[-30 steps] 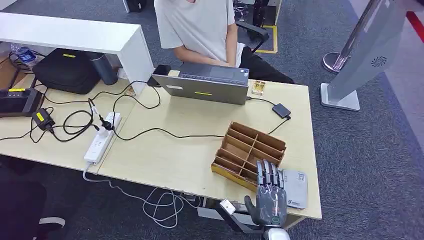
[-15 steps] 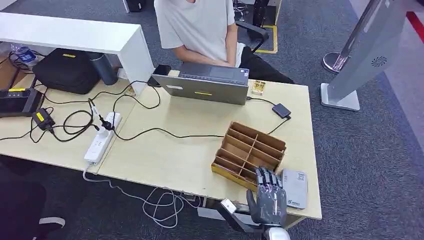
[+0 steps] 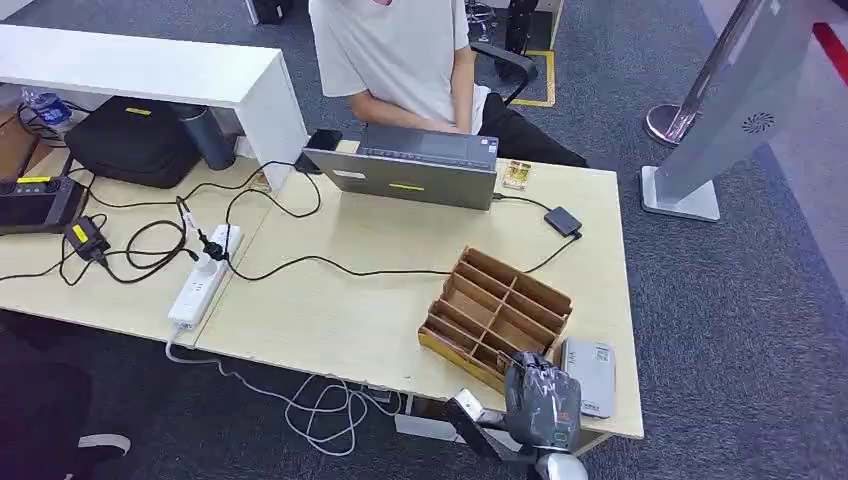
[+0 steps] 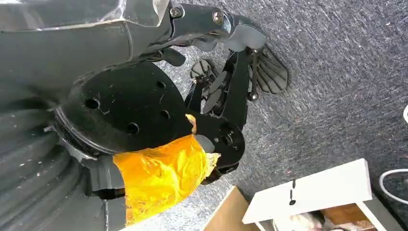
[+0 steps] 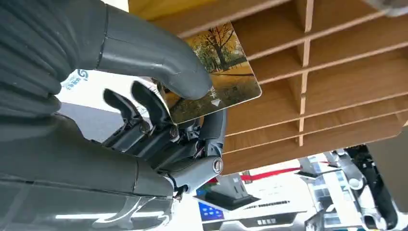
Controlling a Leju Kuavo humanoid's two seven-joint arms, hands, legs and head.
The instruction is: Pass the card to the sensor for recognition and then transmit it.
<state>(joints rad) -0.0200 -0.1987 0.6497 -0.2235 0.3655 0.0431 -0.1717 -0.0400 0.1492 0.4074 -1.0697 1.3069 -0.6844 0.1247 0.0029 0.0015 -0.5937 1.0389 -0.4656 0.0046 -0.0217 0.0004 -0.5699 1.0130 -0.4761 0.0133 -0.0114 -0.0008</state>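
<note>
My right hand (image 3: 543, 400) hangs at the near edge of the desk, fingers curled, just in front of the wooden slot box (image 3: 497, 310). Seen from the right wrist, this hand (image 5: 144, 120) pinches a card (image 5: 216, 77) printed with autumn trees between the thumb and the fingers, close against the dividers of the slot box (image 5: 337, 72). The flat grey card reader (image 3: 590, 375) lies on the desk right beside the hand, at the box's right. Part of my left hand (image 4: 231, 33) shows over the grey floor, its fingers unclear.
A person sits behind the laptop (image 3: 415, 175) at the desk's far side. A small black device (image 3: 563, 220) on a cable lies at the right, and a power strip (image 3: 203, 275) with looping cables and a black bag (image 3: 135, 140) at the left.
My right hand's fingers, stretched over the slot box a second ago, have curled in, and the hand has stayed in about the same place.
</note>
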